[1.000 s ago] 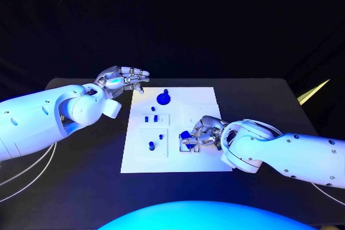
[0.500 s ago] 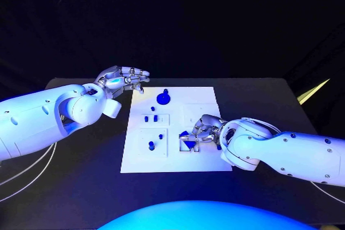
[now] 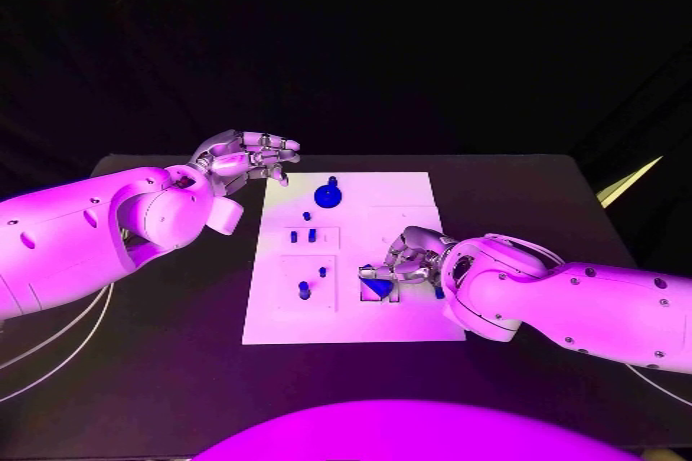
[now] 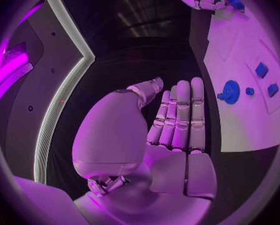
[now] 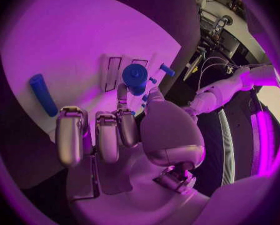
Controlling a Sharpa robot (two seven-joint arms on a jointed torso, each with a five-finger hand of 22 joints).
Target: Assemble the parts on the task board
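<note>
right hand [image 3: 411,261] fingers curled over a blue part [image 3: 378,287] on the board [image 3: 404,196], grip unclear; left hand [image 3: 242,158] off-board, fingers loosely apart, empty.

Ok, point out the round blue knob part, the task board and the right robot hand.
Round blue knob part [image 3: 329,194], head view, its top.
Task board [image 3: 404,196], head view, bare far corner area.
Right robot hand [image 3: 408,259], head view, back of hand.
</note>
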